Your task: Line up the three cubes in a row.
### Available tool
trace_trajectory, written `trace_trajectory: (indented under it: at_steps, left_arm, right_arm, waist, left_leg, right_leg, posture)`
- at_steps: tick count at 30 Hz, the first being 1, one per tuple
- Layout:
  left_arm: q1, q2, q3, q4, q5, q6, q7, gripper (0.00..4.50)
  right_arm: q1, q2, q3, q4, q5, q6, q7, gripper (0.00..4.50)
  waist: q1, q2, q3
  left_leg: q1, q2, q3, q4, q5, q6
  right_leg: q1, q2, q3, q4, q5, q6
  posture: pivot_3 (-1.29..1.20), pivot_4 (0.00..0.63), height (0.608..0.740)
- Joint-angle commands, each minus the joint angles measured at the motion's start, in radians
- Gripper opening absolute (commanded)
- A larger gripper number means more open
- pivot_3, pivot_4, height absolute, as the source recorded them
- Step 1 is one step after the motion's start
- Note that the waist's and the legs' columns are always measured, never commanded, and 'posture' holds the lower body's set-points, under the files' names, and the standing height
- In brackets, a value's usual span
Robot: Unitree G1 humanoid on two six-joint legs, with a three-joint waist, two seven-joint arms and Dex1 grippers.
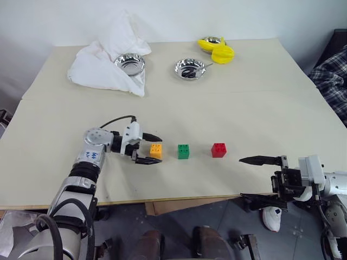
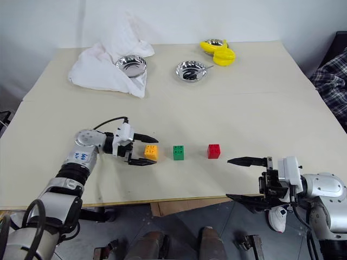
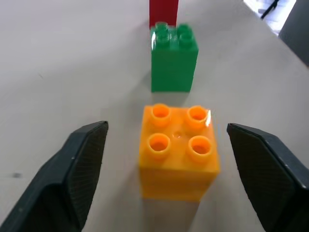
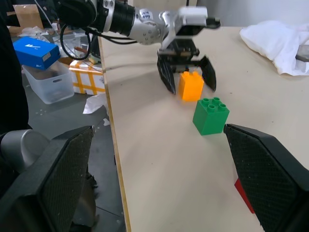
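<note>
The three cubes are sitting in a row across the lower middle of the head view, on the pale surface [image 1: 260, 108]: the orange cube [image 1: 156, 150] on the left, the green cube [image 1: 184, 151] in the middle, the red cube [image 1: 219, 150] on the right, each standing apart from its neighbour with roughly matching gaps. The line looks essentially made.

The left gripper [image 1: 153, 149] is sitting around the orange cube with its fingers spread; in the left wrist view one finger [image 3: 77, 169] is standing clear of the cube's side, and so is the other, so nothing is being pinched. The right gripper [image 1: 259, 180] is hanging at the lower right, near the surface's front edge, fingers spread wide and holding nothing, well apart from the red cube.

The risk now is in the retreat. With the fingers flanking the orange cube so closely, a sideways or twisting pull-back would likely be clipping a corner and skewing or sliding it out of line, perhaps into the green cube. A straight withdrawal along the fingers looks safest. The steel bowls [image 1: 190, 69] and white cloth [image 1: 103, 62] at the top are far from any of this.
</note>
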Motion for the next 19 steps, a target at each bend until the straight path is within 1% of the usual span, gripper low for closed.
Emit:
trace_trajectory:
  at_steps: [1, 3, 6, 9, 11, 14, 16, 19]
  left_arm:
    - [0.12, 0.119, 0.083, -0.159, -0.09, 0.036, -0.076, 4.02]
    - [0.219, 0.195, 0.124, -0.266, -0.131, 0.075, -0.09, 4.02]
    - [0.359, 0.278, 0.184, -0.417, -0.178, 0.151, -0.042, 4.02]
    - [0.55, 0.341, 0.301, -0.585, -0.244, 0.247, 0.018, 4.02]
    - [0.68, 0.355, 0.377, -0.688, -0.267, 0.284, 0.069, 4.02]
    - [0.865, 0.342, 0.48, -0.814, -0.275, 0.303, 0.136, 4.02]
    - [0.936, 0.318, 0.517, -0.883, -0.282, 0.316, 0.188, 4.02]
    - [0.989, 0.294, 0.538, -0.94, -0.291, 0.334, 0.234, 4.02]
  right_arm:
    - [-0.017, 0.0, -0.015, 0.03, 0.006, -0.024, 0.032, 4.5]
    - [-0.035, -0.005, -0.013, 0.061, 0.003, -0.03, 0.051, 4.5]
    - [-0.06, -0.016, -0.013, 0.113, -0.004, -0.045, 0.085, 4.5]
    - [-0.099, -0.03, -0.004, 0.186, -0.023, -0.071, 0.127, 4.5]
    - [-0.121, -0.04, 0.007, 0.237, -0.03, -0.092, 0.139, 4.5]
    - [-0.153, -0.065, 0.031, 0.331, -0.043, -0.139, 0.139, 4.5]
    - [-0.167, -0.081, 0.046, 0.381, -0.043, -0.165, 0.139, 4.5]
    - [-0.179, -0.096, 0.068, 0.423, -0.037, -0.192, 0.139, 4.5]
  waist:
    - [-0.01, 0.0, 0.0]
    - [-0.021, 0.0, 0.0]
    - [-0.021, 0.0, 0.0]
    - [-0.017, 0.0, 0.0]
    - [-0.018, 0.0, 0.0]
    - [-0.018, 0.001, 0.0]
    - [-0.012, 0.001, 0.001]
    - [-0.006, 0.001, 0.001]
  left_leg:
    - [0.0, 0.0, 0.0, -0.001, 0.0, 0.0]
    - [0.0, 0.001, 0.0, -0.003, 0.0, 0.0]
    - [0.0, 0.001, 0.0, -0.003, 0.0, 0.0]
    - [0.0, 0.001, 0.0, -0.003, 0.0, 0.0]
    - [0.0, 0.001, 0.0, -0.003, 0.0, 0.0]
    - [0.003, 0.002, 0.0, -0.007, 0.0, 0.0]
    - [0.004, 0.002, 0.001, -0.009, 0.0, 0.0]
    - [0.005, 0.002, 0.001, -0.009, 0.0, 0.0]
  right_leg:
    - [0.0, 0.0, 0.002, 0.0, 0.0, 0.0]
    - [-0.002, 0.0, 0.004, 0.0, 0.0, 0.0]
    - [-0.002, 0.0, 0.004, 0.0, 0.0, 0.0]
    - [-0.001, 0.0, 0.005, -0.001, 0.0, 0.0]
    - [0.0, 0.0, 0.005, -0.003, 0.0, -0.001]
    - [0.002, 0.0, 0.006, -0.006, 0.0, -0.001]
    - [0.002, 0.0, 0.006, -0.007, 0.0, -0.001]
    - [0.003, 0.0, 0.006, -0.008, -0.001, -0.001]
  posture:
    - [0.0, 0.15, 0.74]
    - [0.0, 0.15, 0.74]
    - [0.0, 0.15, 0.74]
    - [0.0, 0.15, 0.74]
    - [0.0, 0.15, 0.74]
    - [0.0, 0.15, 0.74]
    - [0.0, 0.15, 0.74]
    - [0.0, 0.15, 0.74]
